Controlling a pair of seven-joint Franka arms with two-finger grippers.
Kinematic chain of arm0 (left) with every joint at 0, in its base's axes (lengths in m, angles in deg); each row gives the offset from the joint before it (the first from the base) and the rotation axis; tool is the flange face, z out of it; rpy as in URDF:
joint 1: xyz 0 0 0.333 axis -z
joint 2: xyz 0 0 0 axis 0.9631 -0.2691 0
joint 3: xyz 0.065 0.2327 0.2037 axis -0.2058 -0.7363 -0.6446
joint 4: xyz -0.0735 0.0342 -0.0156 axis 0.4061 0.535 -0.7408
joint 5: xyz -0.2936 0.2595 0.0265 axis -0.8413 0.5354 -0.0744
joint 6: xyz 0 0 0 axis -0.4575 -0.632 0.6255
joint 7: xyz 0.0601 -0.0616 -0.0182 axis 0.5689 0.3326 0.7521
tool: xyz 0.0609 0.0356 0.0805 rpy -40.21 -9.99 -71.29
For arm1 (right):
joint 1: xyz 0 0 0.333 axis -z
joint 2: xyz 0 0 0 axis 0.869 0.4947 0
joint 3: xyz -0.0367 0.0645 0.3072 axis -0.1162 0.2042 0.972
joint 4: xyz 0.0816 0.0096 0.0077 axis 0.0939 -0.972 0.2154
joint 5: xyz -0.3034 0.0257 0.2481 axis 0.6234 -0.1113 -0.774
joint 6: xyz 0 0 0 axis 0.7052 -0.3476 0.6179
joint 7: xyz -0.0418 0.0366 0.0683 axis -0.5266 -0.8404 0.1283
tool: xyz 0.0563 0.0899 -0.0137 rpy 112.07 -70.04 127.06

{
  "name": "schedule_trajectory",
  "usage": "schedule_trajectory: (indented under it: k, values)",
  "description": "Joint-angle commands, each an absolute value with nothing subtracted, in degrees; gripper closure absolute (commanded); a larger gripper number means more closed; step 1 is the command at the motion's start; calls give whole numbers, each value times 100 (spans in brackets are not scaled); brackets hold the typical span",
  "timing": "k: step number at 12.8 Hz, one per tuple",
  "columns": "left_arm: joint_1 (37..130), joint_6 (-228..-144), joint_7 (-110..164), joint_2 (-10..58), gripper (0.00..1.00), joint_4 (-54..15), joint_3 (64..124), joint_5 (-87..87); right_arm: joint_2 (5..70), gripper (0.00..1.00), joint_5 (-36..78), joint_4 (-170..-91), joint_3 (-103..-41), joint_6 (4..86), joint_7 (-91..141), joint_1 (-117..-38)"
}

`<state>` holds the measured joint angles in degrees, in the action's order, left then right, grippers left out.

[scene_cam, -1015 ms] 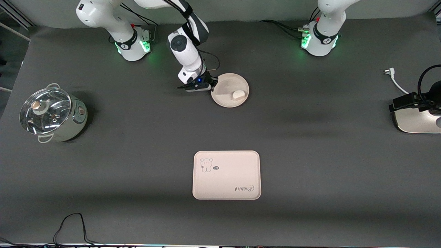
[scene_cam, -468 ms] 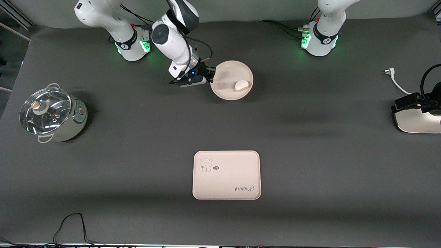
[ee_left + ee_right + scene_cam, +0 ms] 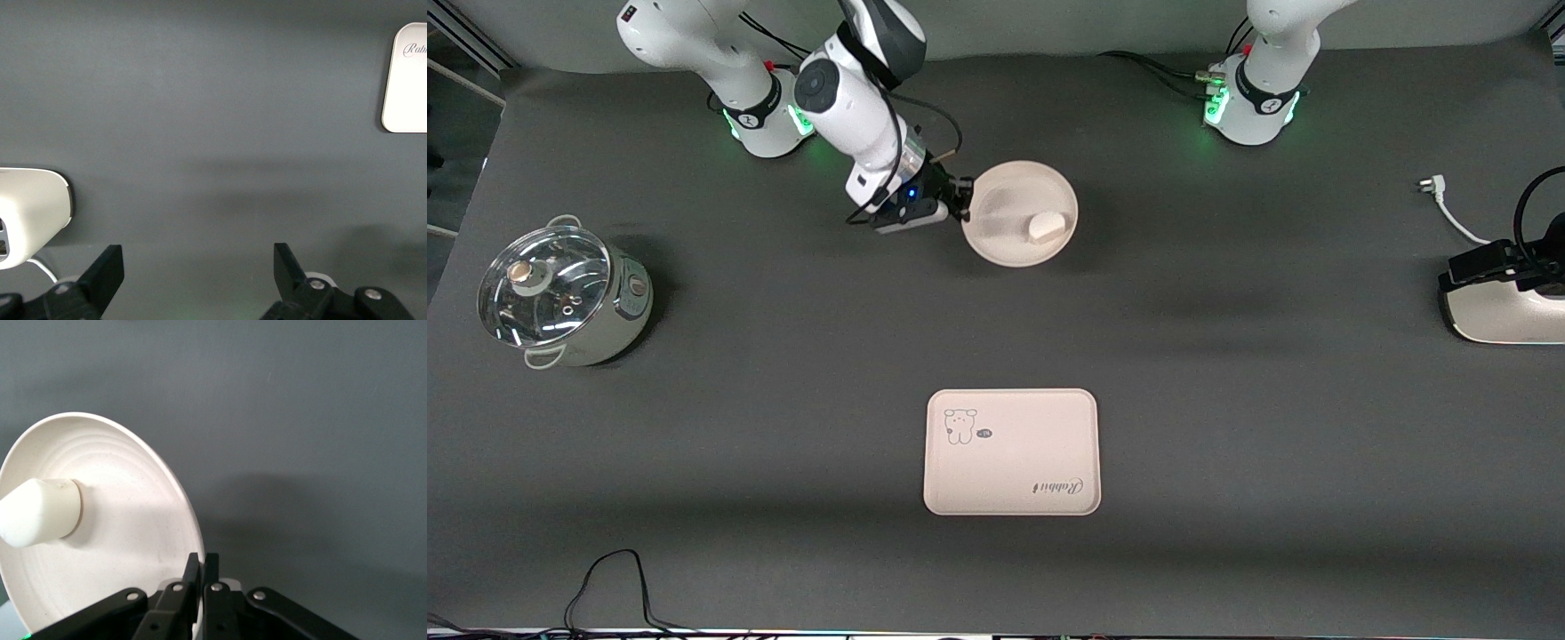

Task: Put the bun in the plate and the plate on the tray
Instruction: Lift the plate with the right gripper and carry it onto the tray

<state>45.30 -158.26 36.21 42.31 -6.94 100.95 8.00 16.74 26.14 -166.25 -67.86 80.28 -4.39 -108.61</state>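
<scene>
The tray (image 3: 1011,452), a cream rectangle printed with a cartoon animal and cursive "Rabbit", lies flat on the dark table (image 3: 1227,400), nearer the front camera than everything else named here. The round cream plate (image 3: 1020,213) is lifted above the table, close to the robots' bases, well apart from the tray. The right gripper (image 3: 963,199) is clamped on the plate's rim, fingers together. The small white bun (image 3: 1046,225) sits inside the plate. A lidded pot (image 3: 560,293) stands toward the right arm's end. The left gripper (image 3: 200,267) waits with fingers apart, above bare table.
</scene>
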Motion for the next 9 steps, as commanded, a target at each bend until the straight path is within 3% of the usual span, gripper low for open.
schedule_trajectory:
  k: [1,4,9]
  values:
    - [4547,-15876,3580,4248,0,-672,10092,842,2691,100,2859,-15042,-7110,7333,-274,-10588]
    - [4591,-15885,3589,4248,0,-672,10101,1105,3921,100,2850,-13179,-7674,6734,103,-10474]
    - [4582,-15823,3598,4231,0,-707,10109,1177,5803,100,2850,-10251,-7728,5733,130,-9789]
